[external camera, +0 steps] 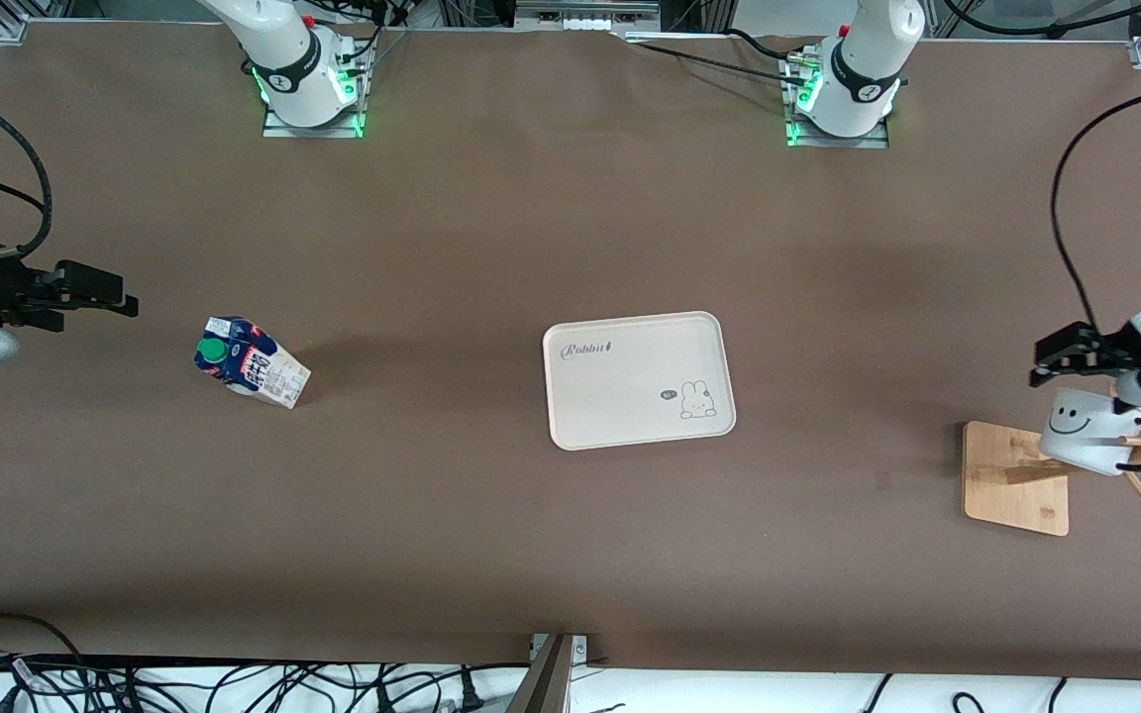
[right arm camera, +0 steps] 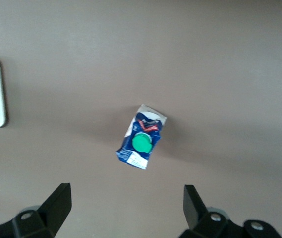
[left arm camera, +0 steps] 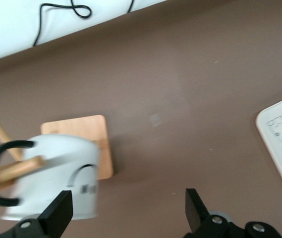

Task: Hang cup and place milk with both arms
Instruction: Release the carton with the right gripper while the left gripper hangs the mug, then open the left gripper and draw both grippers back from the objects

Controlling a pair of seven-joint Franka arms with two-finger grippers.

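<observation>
Cup [external camera: 1090, 433] hangs on rack [external camera: 1016, 477] — both tools spread.

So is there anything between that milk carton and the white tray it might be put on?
Nothing visible. Only bare brown table lies between the milk and the tray. The right gripper is open in the air toward the right arm's end of the table, with nothing between it and the carton.

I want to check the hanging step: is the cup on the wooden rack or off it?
On it: the cup hangs tilted, its black handle looped over a peg of the wooden rack.
</observation>
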